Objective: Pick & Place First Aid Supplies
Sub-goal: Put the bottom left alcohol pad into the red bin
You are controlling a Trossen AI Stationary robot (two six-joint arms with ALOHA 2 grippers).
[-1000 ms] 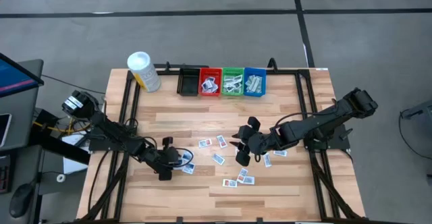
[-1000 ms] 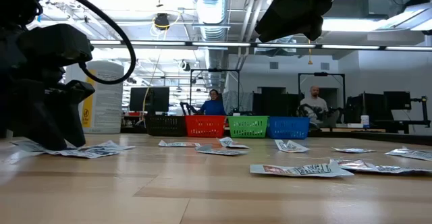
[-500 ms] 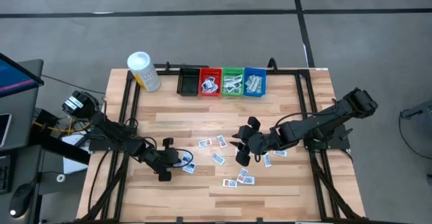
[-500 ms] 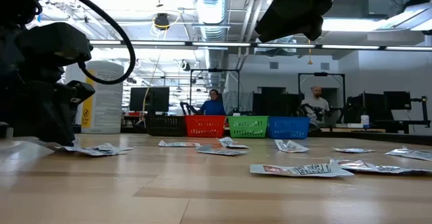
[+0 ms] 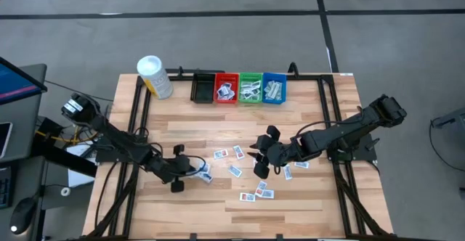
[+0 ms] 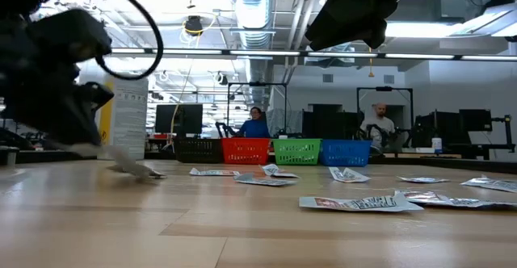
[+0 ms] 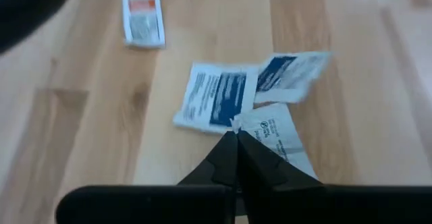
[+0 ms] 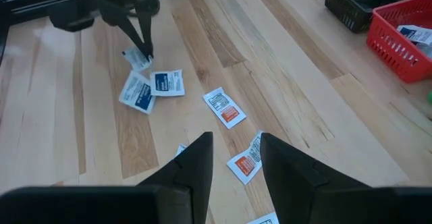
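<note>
The left end effector [image 5: 197, 167] is found low over the wooden desk [image 5: 182, 128], well in front of the red bin [image 5: 225, 88] and toward the desk's left half. Its fingers are pressed together on the edge of a white packet [image 7: 278, 137], which is pinched between the tips and held tilted; in the right wrist view the same packet [image 8: 137, 58] is seen hanging at the closed fingertips, above two blue-printed packets [image 8: 150, 88] that lie flat on the desk just beside it.

The right end effector [image 5: 263, 157] is held above the middle of the desk, in front of the green bin [image 5: 251, 88], with its fingers [image 8: 194, 164] set partly apart and nothing seen between them. Loose first aid packets [image 5: 231, 154] are scattered on the desk between the two end effectors, and more [image 5: 259, 192] lie farther from the red bin, toward the desk's front edge. An orange-marked packet [image 8: 224, 107] is seen among them.

Packets are also seen inside the red bin, the green bin and the blue bin [image 5: 274, 88], which are lined up with a black bin [image 5: 203, 88] along the desk's far edge. A white-capped white bottle [image 5: 154, 77] is stood just left of the black bin.
</note>
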